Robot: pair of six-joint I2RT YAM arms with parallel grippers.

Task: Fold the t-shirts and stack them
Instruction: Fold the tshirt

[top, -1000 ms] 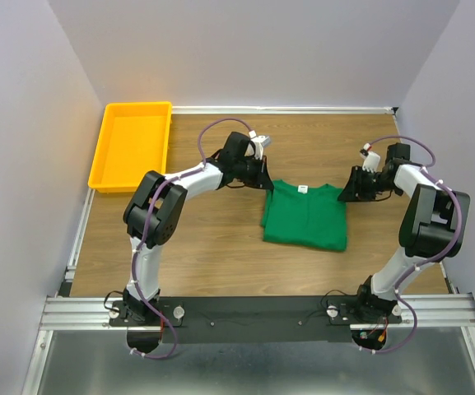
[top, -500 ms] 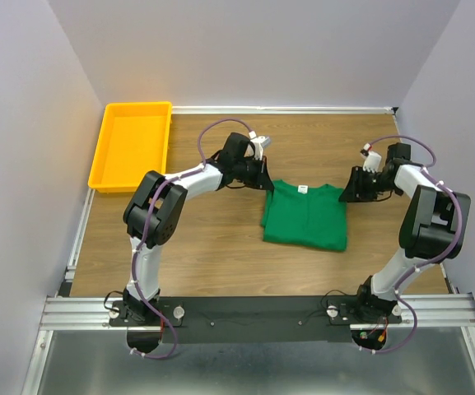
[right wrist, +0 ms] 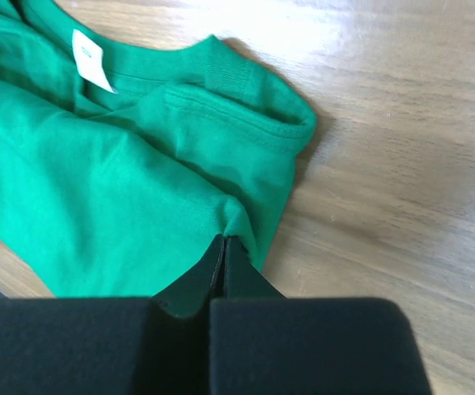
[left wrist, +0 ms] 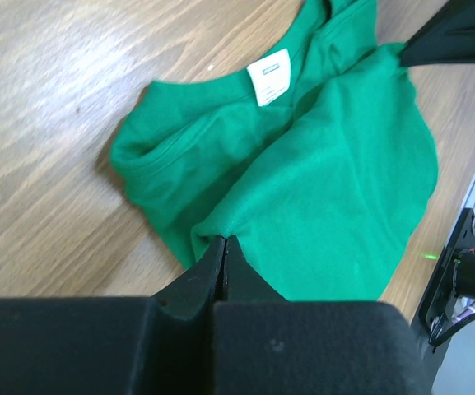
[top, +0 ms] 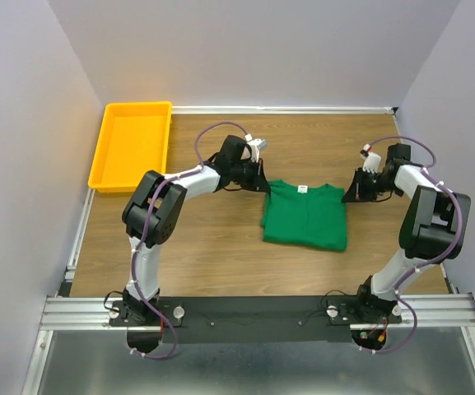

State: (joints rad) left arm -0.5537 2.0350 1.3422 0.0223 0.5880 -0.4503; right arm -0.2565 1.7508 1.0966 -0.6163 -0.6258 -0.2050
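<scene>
Pinching green t-shirt [top: 305, 216] at far shoulder corners with left gripper [left wrist: 223, 243] and right gripper [right wrist: 223, 240], each clamped tight on fabric. Lying mid-table [top: 221, 239], collar far. Judged partway: folded lengthwise already; yet to fold crosswise, stack.

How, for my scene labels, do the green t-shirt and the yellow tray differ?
The t-shirt is green soft cloth, partly folded at mid-table; the tray is yellow and stiff-looking, at the far left corner. The left end effector and right end effector each pinch the t-shirt's far edge; neither touches the tray. Both lie on the wooden table.
</scene>
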